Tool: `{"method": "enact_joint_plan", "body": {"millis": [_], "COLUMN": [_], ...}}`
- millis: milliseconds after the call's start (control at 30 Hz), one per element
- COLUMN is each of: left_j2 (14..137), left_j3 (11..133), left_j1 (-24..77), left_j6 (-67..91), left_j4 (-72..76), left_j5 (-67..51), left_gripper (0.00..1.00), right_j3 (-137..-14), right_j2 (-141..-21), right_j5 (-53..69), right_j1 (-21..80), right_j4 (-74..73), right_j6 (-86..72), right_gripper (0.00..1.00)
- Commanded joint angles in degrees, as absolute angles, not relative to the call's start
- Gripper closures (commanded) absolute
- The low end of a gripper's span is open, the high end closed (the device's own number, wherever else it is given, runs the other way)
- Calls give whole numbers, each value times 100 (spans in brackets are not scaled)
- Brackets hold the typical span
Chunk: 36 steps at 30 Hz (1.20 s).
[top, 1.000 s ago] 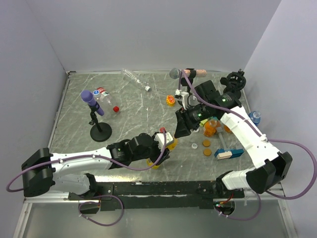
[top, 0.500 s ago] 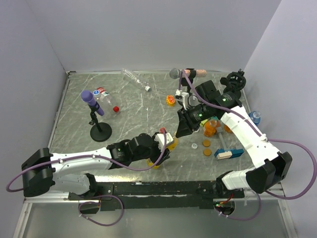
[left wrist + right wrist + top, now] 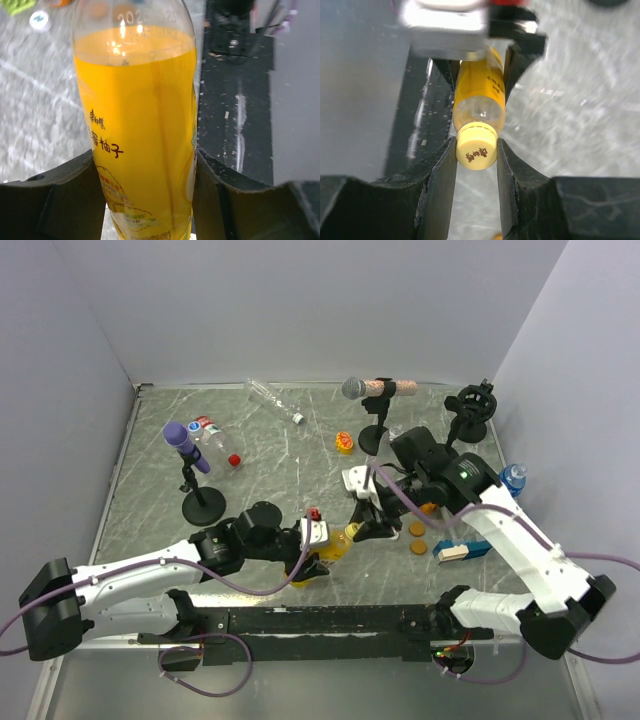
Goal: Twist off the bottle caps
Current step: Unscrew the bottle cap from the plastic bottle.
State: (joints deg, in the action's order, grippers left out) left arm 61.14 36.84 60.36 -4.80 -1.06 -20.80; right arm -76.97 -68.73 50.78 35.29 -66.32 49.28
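The right wrist view alone shows the right gripper (image 3: 476, 146) clamped on the yellow cap (image 3: 476, 154). The left wrist view shows the left gripper (image 3: 147, 194) gripping the juice bottle (image 3: 140, 125) at mid-body. Bare table (image 3: 270, 455) lies beyond the fingertips.

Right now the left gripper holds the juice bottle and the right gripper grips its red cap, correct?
The cap is pale yellow, not red, as the right wrist view shows. Otherwise right: left gripper holds the juice bottle, right gripper grips the cap.
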Motion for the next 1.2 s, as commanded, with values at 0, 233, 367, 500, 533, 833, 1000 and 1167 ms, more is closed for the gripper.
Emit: {"method": "enact_joint_plan", "body": {"millis": [0, 233, 367, 500, 533, 833, 1000, 1167], "left_j2": [5844, 6082, 6161, 6100, 6074, 6160, 6573, 6820], "left_j3": [3779, 3841, 3832, 3815, 3823, 3884, 4165, 4359], "left_j1": [5819, 5810, 5810, 5810, 5818, 6257, 6477, 6583], "left_j6": [-914, -1011, -958, -774, -695, 237, 290, 307], "left_j4": [519, 281, 246, 264, 264, 738, 721, 738], "left_j5": [-2813, -2628, -2497, -2172, -2066, -187, -18, 263], "left_gripper": [94, 94, 94, 95, 95, 95, 95, 95], "right_j3": [-7760, -8130, -8340, -8762, -8763, -7858, -7866, -7945], "right_j2": [-6600, -6961, -6943, -6900, -6839, -6732, -6969, -7294], "right_j5": [5238, 5045, 4949, 5236, 5377, 4694, 4606, 4667], "right_j1": [3691, 3691, 3674, 3359, 3218, 2268, 2268, 2276], "right_j4": [-6292, -6434, -6328, -6513, -6478, -6108, -6205, -6240], "right_j6": [5819, 4836, 3992, 3280, 3017, 572, 378, 273], "right_gripper": [89, 73, 43, 17, 10, 1, 4, 15]}}
